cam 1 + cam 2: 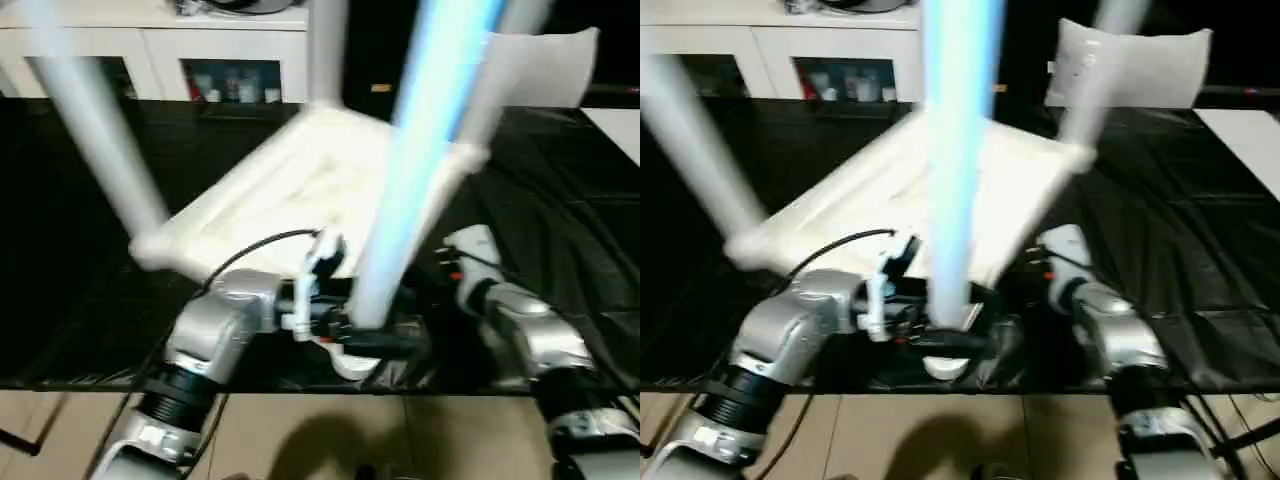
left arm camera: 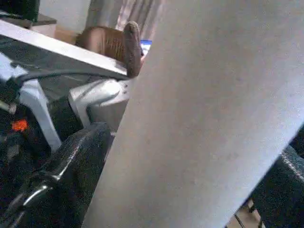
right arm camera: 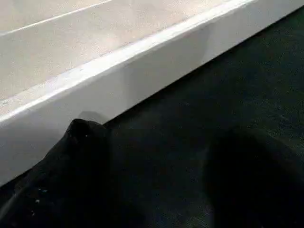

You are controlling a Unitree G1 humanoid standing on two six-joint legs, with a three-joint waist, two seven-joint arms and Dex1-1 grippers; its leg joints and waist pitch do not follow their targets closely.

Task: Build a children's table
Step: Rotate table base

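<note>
Four legs: children's table lies upside down on the black-covered table, legs upward for screwing.
Left fingers: wide, straddling near leg.
Right fingers: wide, empty, beside tabletop edge.

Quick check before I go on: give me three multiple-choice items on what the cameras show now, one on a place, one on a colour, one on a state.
1. The nearest leg stands:
A. between the left gripper's jaws
B. flat on the floor
C. on the cabinet

2. The cloth under the table is:
A. red
B. black
C. yellow

3. The table top lies:
A. upright on its legs
B. underside up, legs pointing up
C. leaning on a wall

Answers:
1 A: the nearest leg rises from between the jaws of the left gripper.
2 B: the cloth is black all around.
3 B: the table top rests on the cloth with its legs rising.
</note>
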